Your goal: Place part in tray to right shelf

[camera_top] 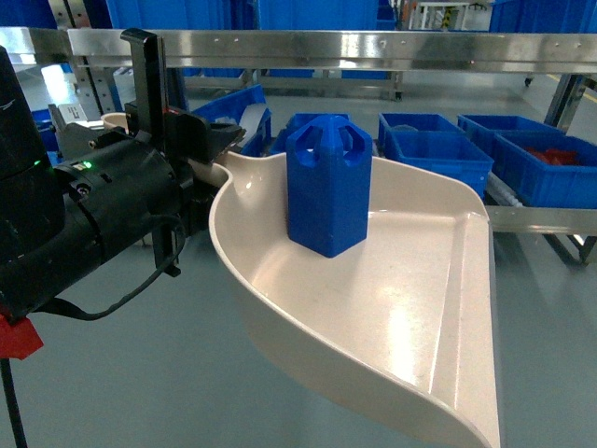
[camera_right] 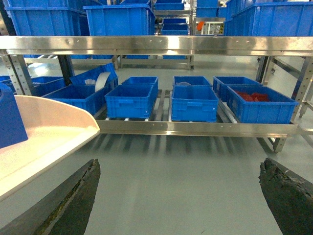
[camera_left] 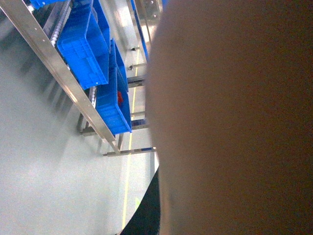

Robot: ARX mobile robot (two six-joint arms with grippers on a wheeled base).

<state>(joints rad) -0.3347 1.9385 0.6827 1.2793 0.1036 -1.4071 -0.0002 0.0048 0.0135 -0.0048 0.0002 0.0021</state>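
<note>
Your part (camera_top: 328, 182) stands upright, loose, in the tray (camera_top: 401, 308), which the left gripper (camera_top: 191, 154) carries by its handle; its jaws are shut on the handle. The part looks light, rigid and tall on a glossy floor, so it may slide or tip. Keep the tray level toward the shelf (camera_right: 195, 128). Right gripper (camera_right: 178, 196) jaws are spread, empty.

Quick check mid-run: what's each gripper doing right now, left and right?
Left gripper: shut on the tray handle; the part stands upright in it.
Right gripper: open, holding nothing.
</note>
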